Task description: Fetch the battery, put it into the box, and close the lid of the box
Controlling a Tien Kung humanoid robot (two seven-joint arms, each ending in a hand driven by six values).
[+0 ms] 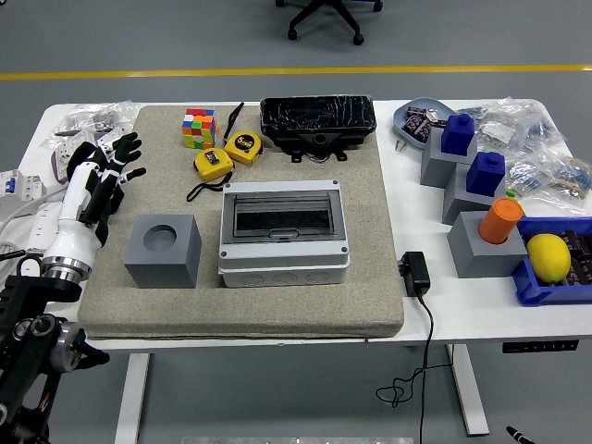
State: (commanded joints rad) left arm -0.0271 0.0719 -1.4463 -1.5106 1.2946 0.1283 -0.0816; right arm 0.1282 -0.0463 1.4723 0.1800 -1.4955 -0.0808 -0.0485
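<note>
A grey junction box (285, 231) with a clear lid lies shut at the middle of the beige mat (370, 296). A black battery pack (317, 123) lies at the mat's far edge, behind the box. My left hand (113, 163) hovers over the mat's left edge, well left of the box and the battery. Its fingers are relaxed, point away from me and hold nothing. My right arm is out of view but for a fingertip.
A grey block with a round hole (164, 250) stands left of the box. A Rubik's cube (199, 128) and two yellow tape measures (228, 155) lie just left of the battery. A black adapter (415, 273), grey blocks with blue and orange caps (481, 176), a lemon (548, 256) and bagged parts fill the right.
</note>
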